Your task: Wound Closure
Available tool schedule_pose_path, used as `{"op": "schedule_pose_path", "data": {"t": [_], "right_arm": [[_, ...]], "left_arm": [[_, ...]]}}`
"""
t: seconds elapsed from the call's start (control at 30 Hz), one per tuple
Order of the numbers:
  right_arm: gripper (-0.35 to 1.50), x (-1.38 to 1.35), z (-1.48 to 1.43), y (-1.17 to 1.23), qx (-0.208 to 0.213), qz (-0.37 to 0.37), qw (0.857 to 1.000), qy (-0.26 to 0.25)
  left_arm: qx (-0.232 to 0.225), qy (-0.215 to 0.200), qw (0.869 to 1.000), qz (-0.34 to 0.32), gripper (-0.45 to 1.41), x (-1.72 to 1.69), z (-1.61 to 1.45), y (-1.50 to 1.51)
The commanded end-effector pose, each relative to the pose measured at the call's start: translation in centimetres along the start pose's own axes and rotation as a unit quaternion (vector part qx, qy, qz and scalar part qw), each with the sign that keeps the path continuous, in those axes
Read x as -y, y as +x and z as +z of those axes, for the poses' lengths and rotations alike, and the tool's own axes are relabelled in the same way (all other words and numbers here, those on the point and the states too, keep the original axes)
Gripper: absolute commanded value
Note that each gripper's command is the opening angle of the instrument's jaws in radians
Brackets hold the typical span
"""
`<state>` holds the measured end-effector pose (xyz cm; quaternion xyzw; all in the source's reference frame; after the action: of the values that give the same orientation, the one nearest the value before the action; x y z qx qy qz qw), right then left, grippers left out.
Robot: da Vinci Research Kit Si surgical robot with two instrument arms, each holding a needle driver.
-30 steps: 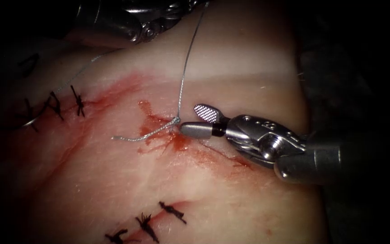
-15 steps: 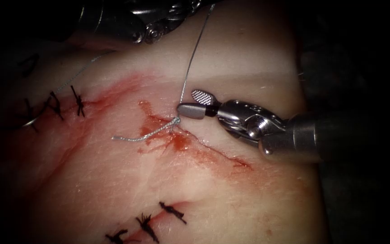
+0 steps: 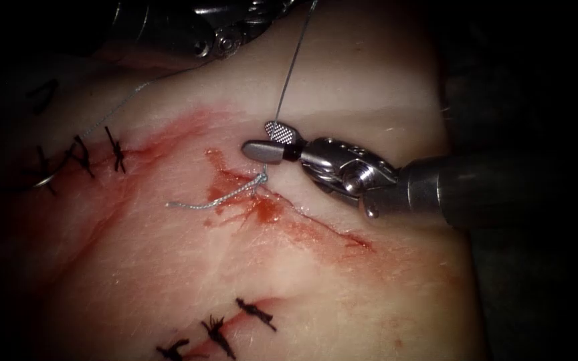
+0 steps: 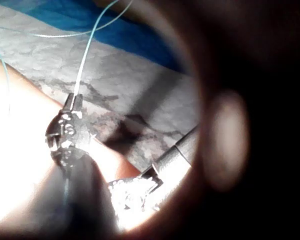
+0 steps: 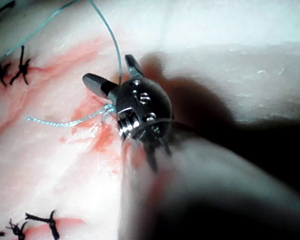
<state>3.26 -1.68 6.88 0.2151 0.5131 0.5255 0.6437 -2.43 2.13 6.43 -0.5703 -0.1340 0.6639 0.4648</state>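
Right pincer (image 3: 267,139) higher, astride thread (image 3: 287,73)

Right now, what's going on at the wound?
The right arm's end effector is open, its jaws straddling the taut thread just above the knot at the left end of the cut in the tissue; it holds nothing. In the left wrist view, the left arm's end effector is shut on that thread. A loose tail lies left of the knot.
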Motion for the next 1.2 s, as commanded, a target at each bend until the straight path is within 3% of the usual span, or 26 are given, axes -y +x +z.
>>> {"op": "schedule_pose_path", "data": {"t": [0.03,0.9,1.2], "right_arm": [[1.32,0.03,0.11,-0.03,-0.003,0.001,1.0,0.002],[1.37,0.06,0.52,-0.1,-0.013,-0.009,1.0,0.01],[1.35,0.06,0.53,-0.1,-0.014,-0.01,1.0,0.009]], "left_arm": [[0.0,0.0,1.0,0.001,-0.45,0.02,0.06,-0.04],[0.0,0.0,1.0,0.001,-0.45,0.01,0.06,-0.04],[0.0,-0.001,1.0,-0.006,-0.45,-0.01,0.06,-0.02]]}}
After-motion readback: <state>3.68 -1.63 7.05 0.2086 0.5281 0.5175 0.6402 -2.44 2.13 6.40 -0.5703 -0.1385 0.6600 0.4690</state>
